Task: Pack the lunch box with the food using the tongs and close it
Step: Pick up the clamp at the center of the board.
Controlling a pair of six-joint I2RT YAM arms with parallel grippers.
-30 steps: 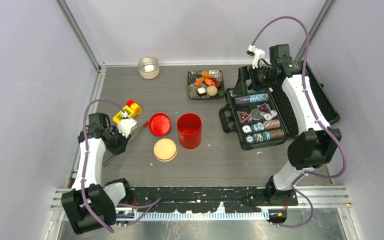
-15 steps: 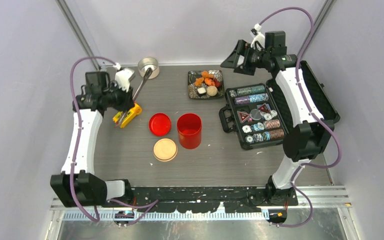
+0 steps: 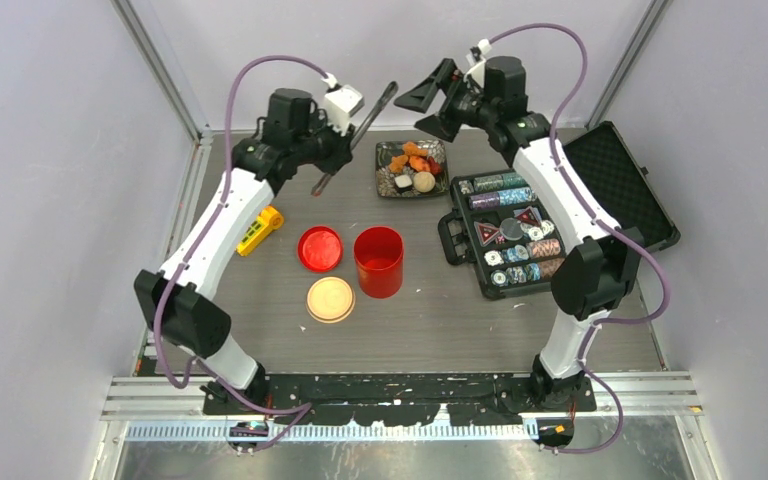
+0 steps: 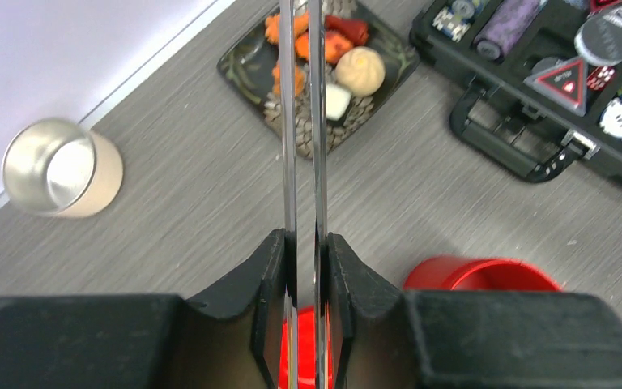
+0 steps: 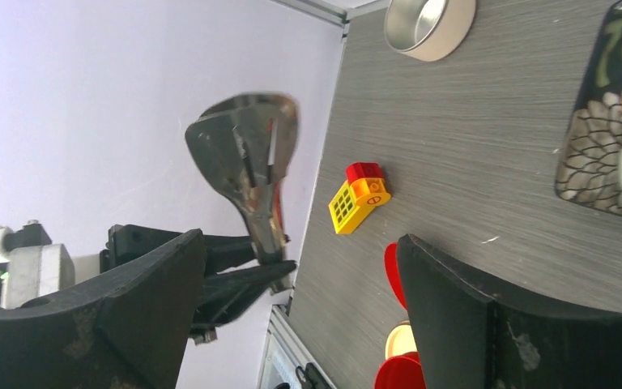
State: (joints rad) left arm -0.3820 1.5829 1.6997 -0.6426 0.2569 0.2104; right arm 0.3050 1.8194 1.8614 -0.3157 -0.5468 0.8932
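Observation:
My left gripper [image 3: 343, 137] [image 4: 304, 243] is shut on the silver tongs [image 3: 370, 112] [image 4: 289, 121] and holds them slanted in the air at the back. Their two arms lie close together, running over the food [image 3: 412, 160] [image 4: 324, 53] on its dark plate [image 3: 388, 186]. My right gripper [image 3: 428, 100] [image 5: 301, 239] stands open, facing the tongs' upper end [image 5: 247, 150] without touching it. The red canister [image 3: 378, 262] stands open mid-table beside its red lid [image 3: 320, 249] and the beige disc lid [image 3: 330, 299]. The cream tub [image 4: 61, 168] [image 5: 429, 24] sits at the back left.
An open black poker-chip case [image 3: 520, 235] [image 4: 551, 73] fills the right side. A yellow-and-red toy block [image 3: 258, 230] [image 5: 358, 194] lies at the left. Grey walls close in the back and both sides.
My left arm has lifted the tongs off the left of the table and carried them up to the back centre. The right arm swung left towards them, jaws open.

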